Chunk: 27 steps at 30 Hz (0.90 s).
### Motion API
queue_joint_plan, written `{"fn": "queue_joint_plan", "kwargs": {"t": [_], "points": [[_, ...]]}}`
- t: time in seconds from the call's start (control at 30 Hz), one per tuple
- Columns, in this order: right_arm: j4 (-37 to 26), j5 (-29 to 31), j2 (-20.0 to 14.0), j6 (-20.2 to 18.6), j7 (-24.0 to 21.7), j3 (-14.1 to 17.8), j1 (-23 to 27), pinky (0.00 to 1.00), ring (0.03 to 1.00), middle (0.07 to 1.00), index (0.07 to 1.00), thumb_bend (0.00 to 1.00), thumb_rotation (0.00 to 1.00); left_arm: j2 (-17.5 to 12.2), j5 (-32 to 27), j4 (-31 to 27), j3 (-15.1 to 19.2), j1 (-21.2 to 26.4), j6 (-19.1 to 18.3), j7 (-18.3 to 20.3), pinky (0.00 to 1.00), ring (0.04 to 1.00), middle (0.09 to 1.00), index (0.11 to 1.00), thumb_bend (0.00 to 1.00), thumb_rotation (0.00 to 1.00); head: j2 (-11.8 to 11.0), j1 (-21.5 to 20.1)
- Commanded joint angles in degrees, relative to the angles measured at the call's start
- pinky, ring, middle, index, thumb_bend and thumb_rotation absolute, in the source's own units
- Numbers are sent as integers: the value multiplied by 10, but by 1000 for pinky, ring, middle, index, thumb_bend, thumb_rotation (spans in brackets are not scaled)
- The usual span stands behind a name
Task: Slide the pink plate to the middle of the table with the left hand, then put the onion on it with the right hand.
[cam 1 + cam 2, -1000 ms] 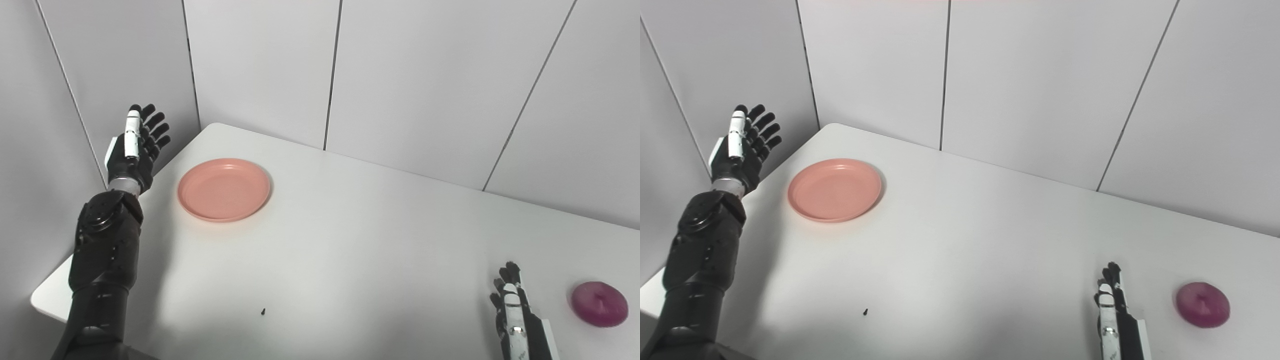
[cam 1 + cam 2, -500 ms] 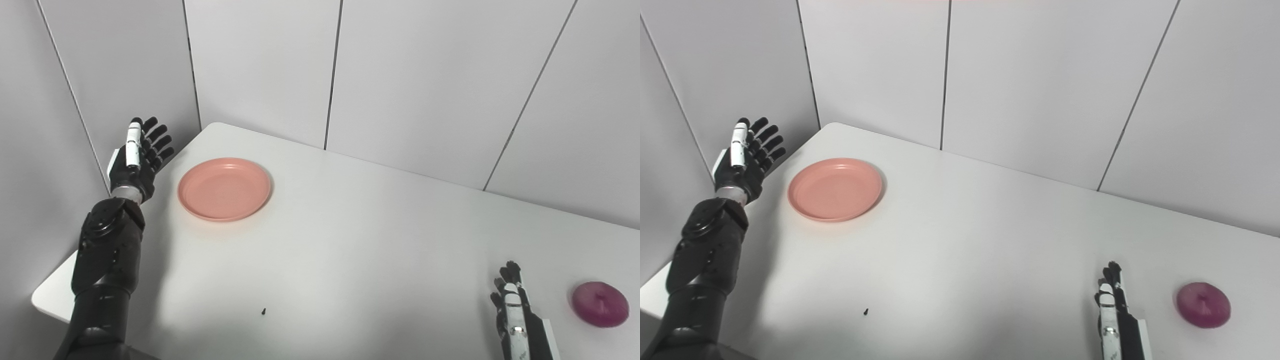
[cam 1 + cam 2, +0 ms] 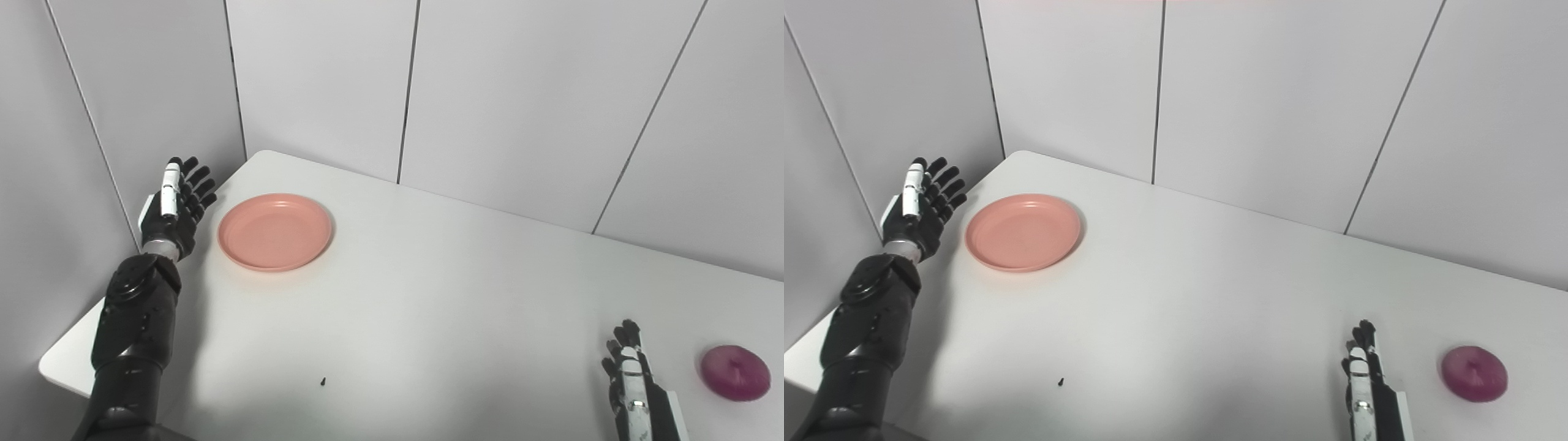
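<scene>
Left robot hand (image 3: 174, 205): raised just off the worktop's (image 3: 429, 294) far-left edge, fingers spread apart, nothing held.
Pink plate (image 3: 274, 231): sat flat near the far-left corner, just to the right of that robot hand, not touching it.
Key relation: plate lay to the right of the left robot hand, with the worktop's middle further right and nearer the robot; looked like a sideways push against the plate's left rim would carry it there.
Nearer arm: left by a wide margin; right well apart from the plate.
Right robot hand (image 3: 1366, 373): low at the near-right edge, fingers straight and pointing away, empty; seen edge-on, looked open.
Onion (image 3: 1474, 373): rested on the worktop just right of the right robot hand, clear of it.
Progress: plate not yet slid, onion not yet lifted.
Small dark speck (image 3: 323, 381): near the front edge, out of the likely path.
</scene>
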State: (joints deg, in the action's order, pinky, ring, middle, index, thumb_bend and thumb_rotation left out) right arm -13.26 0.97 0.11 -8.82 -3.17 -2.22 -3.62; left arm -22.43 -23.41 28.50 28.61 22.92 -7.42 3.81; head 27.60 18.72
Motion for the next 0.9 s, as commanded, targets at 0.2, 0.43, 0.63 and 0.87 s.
{"fn": "queue_joint_plan", "kwargs": {"t": [0.2, 0.43, 0.63, 0.87], "points": [[-18, 1, -5, 38, -3, 0, 2, 1000, 1000, 1000, 1000, 0, 1000, -6, -7, 20, -13, 17, 43, 27, 909, 908, 903, 877, 351, 1000, 1, 1], [-20, 2, -5, 36, -3, -1, 2, 1000, 1000, 1000, 1000, 0, 1000, -2, -8, 46, -12, 21, 55, 29, 889, 888, 882, 849, 351, 1000, 1, 1], [-16, -1, -4, 38, -1, -1, 3, 1000, 1000, 1000, 1000, 0, 1000, 0, -13, 74, -13, 30, 68, 35, 882, 885, 885, 857, 362, 990, 0, 0], [-18, 0, -5, 34, -2, 0, 3, 1000, 1000, 1000, 1000, 0, 1000, 0, -21, 102, -16, 40, 74, 45, 910, 905, 905, 879, 342, 1000, -2, -1]]}}
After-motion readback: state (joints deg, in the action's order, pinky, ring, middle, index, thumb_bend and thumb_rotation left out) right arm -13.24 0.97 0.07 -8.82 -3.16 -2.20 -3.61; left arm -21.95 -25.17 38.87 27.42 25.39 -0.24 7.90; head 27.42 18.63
